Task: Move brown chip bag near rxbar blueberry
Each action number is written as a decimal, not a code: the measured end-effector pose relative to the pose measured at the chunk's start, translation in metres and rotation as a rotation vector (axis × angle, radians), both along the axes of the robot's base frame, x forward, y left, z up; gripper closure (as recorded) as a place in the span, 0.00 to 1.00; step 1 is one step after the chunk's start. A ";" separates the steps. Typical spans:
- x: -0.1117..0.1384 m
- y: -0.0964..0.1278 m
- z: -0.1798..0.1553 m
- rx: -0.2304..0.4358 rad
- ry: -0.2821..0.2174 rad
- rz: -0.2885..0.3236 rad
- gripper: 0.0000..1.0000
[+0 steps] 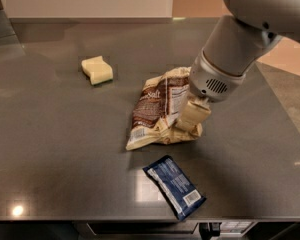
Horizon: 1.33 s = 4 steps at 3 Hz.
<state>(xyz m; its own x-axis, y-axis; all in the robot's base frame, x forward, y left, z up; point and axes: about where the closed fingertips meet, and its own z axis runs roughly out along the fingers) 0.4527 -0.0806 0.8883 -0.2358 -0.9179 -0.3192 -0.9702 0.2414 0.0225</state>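
The brown chip bag [155, 111] is a crinkly dark-brown bag with cream edges and a white label panel, lying on the dark grey table [55, 144] just right of centre. My gripper [191, 120] comes down from the upper right and is starting to open at the bag's right edge. The rxbar blueberry [175, 185] is a flat dark-blue bar with a white barcode patch, lying near the table's front edge. It sits just below the bag's lower end, with a small gap between them.
A pale yellow sponge block [97, 69] lies at the back left of the table. The table's front edge runs along the bottom, close to the bar. The right edge [285, 119] meets a tan floor.
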 end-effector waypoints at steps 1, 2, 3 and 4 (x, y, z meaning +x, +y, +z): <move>-0.014 0.000 -0.003 0.017 0.023 0.018 0.64; -0.024 0.004 -0.001 0.044 0.044 0.043 0.42; -0.024 0.005 -0.001 0.045 0.042 0.044 0.18; -0.024 0.006 -0.001 0.045 0.040 0.045 0.00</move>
